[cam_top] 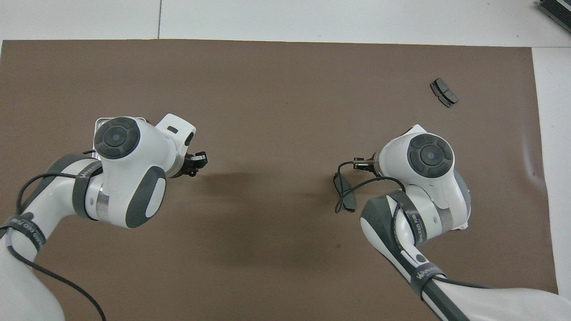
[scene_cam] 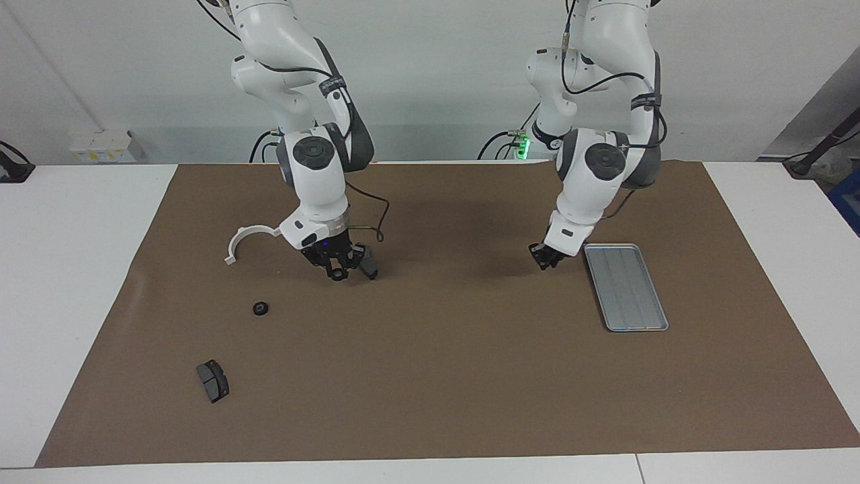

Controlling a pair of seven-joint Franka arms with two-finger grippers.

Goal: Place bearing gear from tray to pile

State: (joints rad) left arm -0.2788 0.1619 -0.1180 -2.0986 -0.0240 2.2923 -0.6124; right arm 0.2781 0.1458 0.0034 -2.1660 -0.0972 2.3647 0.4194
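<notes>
The bearing gear (scene_cam: 261,308), a small black ring, lies on the brown mat between the white half-ring bracket (scene_cam: 247,236) and a dark brake pad (scene_cam: 213,380). The second brake pad (scene_cam: 369,267) lies beside my right gripper (scene_cam: 338,267), which hovers partly open above the mat. The gear is farther from the robots than this gripper. The silver ridged tray (scene_cam: 626,287) is empty. My left gripper (scene_cam: 545,258) hangs low over the mat beside the tray's near corner. In the overhead view the gear and bracket are hidden under the right arm and the tray mostly under the left arm.
The brown mat (scene_cam: 457,376) covers most of the white table. In the overhead view the far brake pad (cam_top: 444,92) lies toward the right arm's end and the second pad (cam_top: 346,197) lies under the right arm's cable. The right gripper (cam_top: 360,164) and left gripper (cam_top: 196,161) both point down.
</notes>
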